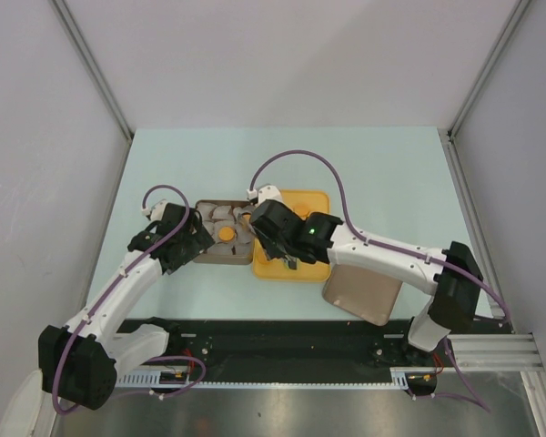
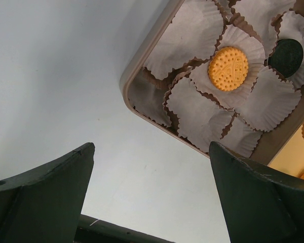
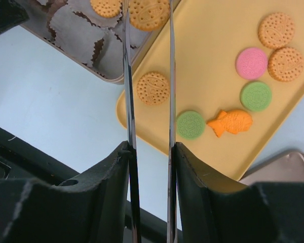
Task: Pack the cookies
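My right gripper (image 3: 149, 147) is shut on metal tongs (image 3: 127, 76). A tan cookie (image 3: 148, 13) sits between the two blades near their far end, over the right side of the brown box (image 3: 104, 76). Another tan cookie (image 3: 106, 7) lies in the box. The yellow tray (image 3: 207, 45) holds tan (image 3: 153, 88), green (image 3: 190, 124), pink (image 3: 252, 63) and fish-shaped (image 3: 230, 122) cookies. My left gripper (image 2: 152, 149) is open and empty over the table, just outside the box's left corner (image 2: 129, 83). In its view an orange cookie (image 2: 228, 68) and a black cookie (image 2: 287, 57) lie in paper cups.
The box (image 1: 207, 258) and yellow tray (image 1: 271, 273) stand side by side mid-table. The box's lid (image 1: 362, 293) lies at the near right, under the right arm. White paper cups (image 2: 192, 114) fill the box. A black rail runs along the table's near edge.
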Tool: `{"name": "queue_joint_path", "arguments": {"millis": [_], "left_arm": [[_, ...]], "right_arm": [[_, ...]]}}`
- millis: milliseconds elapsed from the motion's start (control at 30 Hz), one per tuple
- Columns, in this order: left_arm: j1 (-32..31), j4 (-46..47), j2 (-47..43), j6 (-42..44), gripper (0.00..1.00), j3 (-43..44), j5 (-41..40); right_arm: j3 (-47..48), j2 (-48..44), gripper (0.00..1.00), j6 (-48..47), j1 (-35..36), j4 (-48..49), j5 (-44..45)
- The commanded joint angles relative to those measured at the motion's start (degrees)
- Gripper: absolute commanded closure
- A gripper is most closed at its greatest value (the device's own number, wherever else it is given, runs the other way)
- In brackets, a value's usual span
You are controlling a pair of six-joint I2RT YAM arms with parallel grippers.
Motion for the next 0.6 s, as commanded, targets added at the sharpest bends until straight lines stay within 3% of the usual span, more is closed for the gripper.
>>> {"name": "queue_joint_path", "arguments": {"millis": [0,567], "left_arm": [[-0.1,1.0,-0.9,0.5,0.00,-0.5,-0.6],[-0.1,1.0,-0.8,0.7,0.00,-0.5,-0.4]], "right_arm": [[4.6,2.0,0.69,-1.5,0.8,2.2,-0.8],[4.9,5.5,0.69,-2.3,-0.3,3.0,-1.7]]}}
